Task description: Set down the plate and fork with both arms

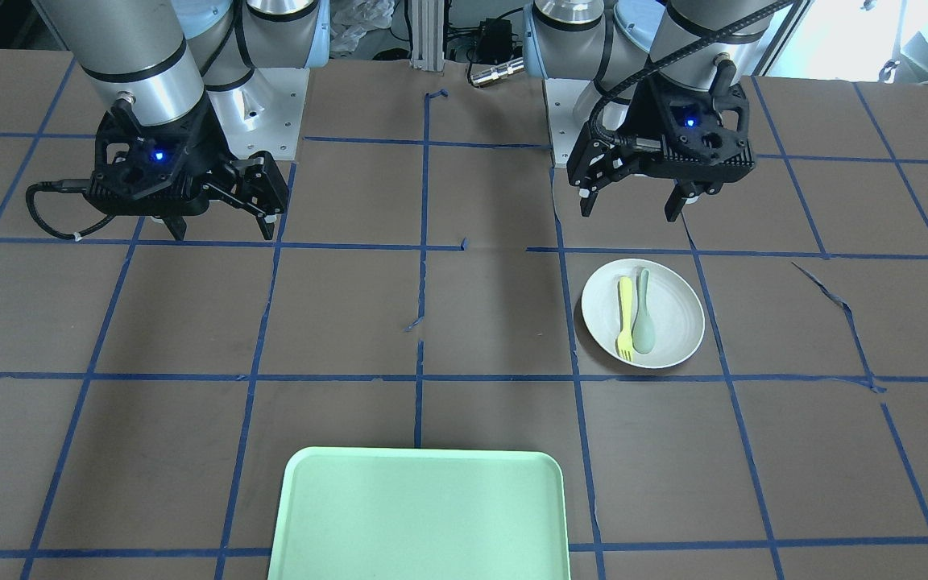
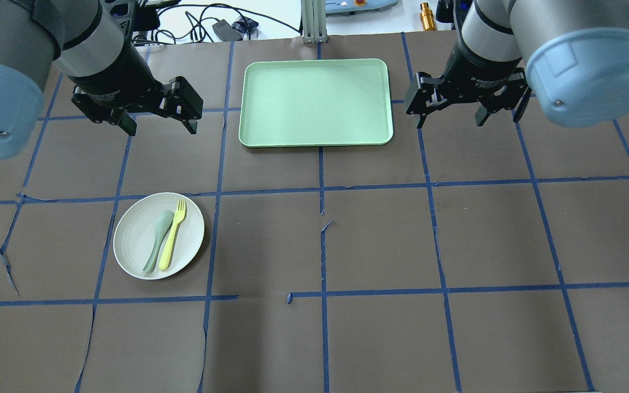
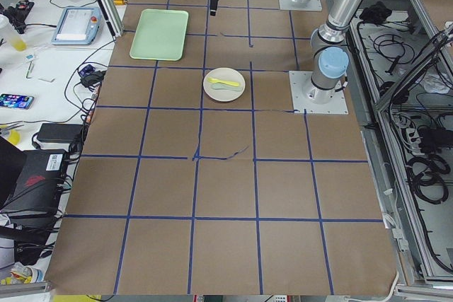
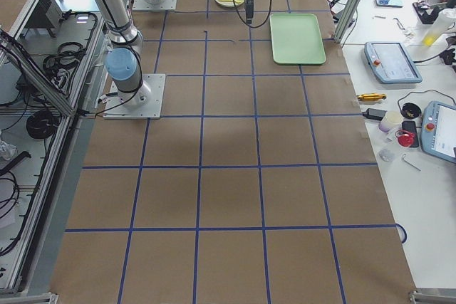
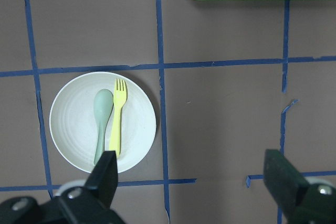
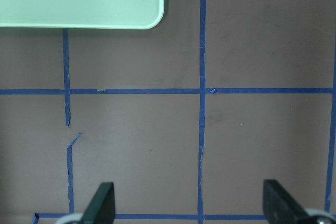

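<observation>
The off-white plate point(image 2: 129, 240) lies on the table's left half, and shows in the front view point(image 1: 677, 310) and the left wrist view point(image 5: 137, 124). On it lie the pale-yellow fork point(image 2: 172, 236) point(image 1: 625, 318) point(image 5: 116, 124) and a grey-green spoon point(image 2: 156, 240) side by side, touching. My left gripper point(image 2: 162, 130) point(image 1: 631, 213) point(image 5: 194, 182) is open and empty, hovering above the table beyond the plate. My right gripper point(image 2: 450, 123) point(image 1: 222, 234) point(image 6: 189, 203) is open and empty over bare table to the right of the tray.
A mint-green rectangular tray point(image 2: 314, 101) point(image 1: 420, 515) lies at the far middle of the table between the two grippers, with nothing on it. The brown table surface point(image 2: 380, 240) carries a grid of blue tape lines. Cables and devices lie beyond the far edge.
</observation>
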`<action>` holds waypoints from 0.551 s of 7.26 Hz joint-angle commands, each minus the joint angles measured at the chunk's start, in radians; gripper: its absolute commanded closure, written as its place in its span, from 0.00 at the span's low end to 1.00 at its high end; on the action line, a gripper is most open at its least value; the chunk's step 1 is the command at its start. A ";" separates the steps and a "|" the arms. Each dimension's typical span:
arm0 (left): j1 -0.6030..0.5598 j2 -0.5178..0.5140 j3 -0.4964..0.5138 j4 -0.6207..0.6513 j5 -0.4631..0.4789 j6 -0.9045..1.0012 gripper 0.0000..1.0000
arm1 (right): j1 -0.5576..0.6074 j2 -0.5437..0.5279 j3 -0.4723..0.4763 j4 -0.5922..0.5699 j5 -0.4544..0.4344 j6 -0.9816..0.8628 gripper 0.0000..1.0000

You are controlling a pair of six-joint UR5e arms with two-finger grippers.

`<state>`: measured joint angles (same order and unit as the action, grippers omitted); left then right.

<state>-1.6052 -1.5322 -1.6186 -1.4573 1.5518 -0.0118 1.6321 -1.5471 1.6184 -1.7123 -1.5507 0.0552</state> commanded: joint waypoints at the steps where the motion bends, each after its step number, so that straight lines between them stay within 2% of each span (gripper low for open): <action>1: 0.001 0.003 0.000 0.000 0.001 0.001 0.00 | 0.000 -0.001 0.000 0.000 0.001 0.002 0.00; 4: 0.001 -0.002 0.000 0.000 0.001 0.001 0.00 | 0.000 0.016 -0.005 -0.017 0.001 0.000 0.00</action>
<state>-1.6045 -1.5302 -1.6179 -1.4573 1.5524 -0.0108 1.6321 -1.5362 1.6145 -1.7239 -1.5500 0.0554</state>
